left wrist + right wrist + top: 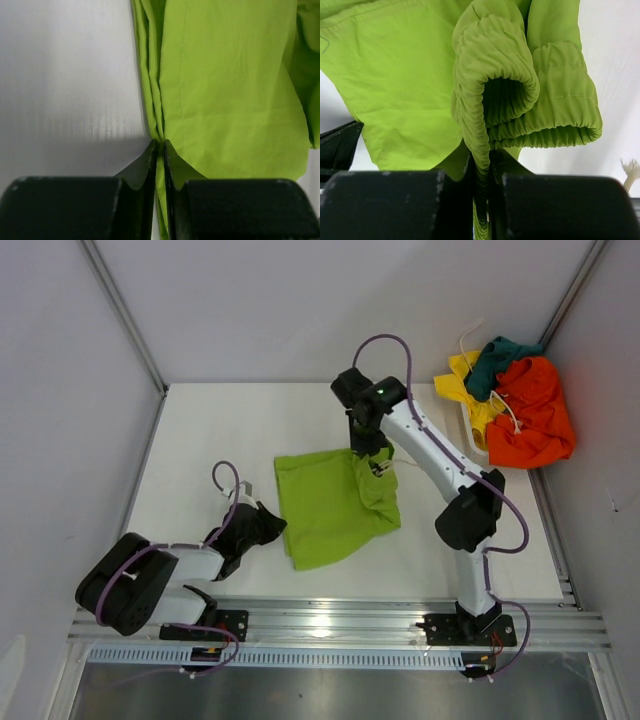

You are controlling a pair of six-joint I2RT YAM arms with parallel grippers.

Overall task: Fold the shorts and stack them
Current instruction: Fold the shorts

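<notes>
The lime green shorts (330, 505) lie spread in the middle of the table. My left gripper (272, 527) is at their near left edge, shut on a thin fold of the hem (161, 170). My right gripper (376, 462) is at their far right corner, shut on the gathered elastic waistband (485, 145), which hangs lifted and bunched. A white drawstring end (631, 172) shows at the right of the right wrist view. Orange shorts (532, 412), yellow shorts (462, 385) and dark teal shorts (500, 360) lie piled at the back right.
The pile of shorts rests in a white basket (470, 432) against the right wall. Grey walls enclose the table on the left, back and right. A metal rail (330, 625) with both arm bases runs along the near edge.
</notes>
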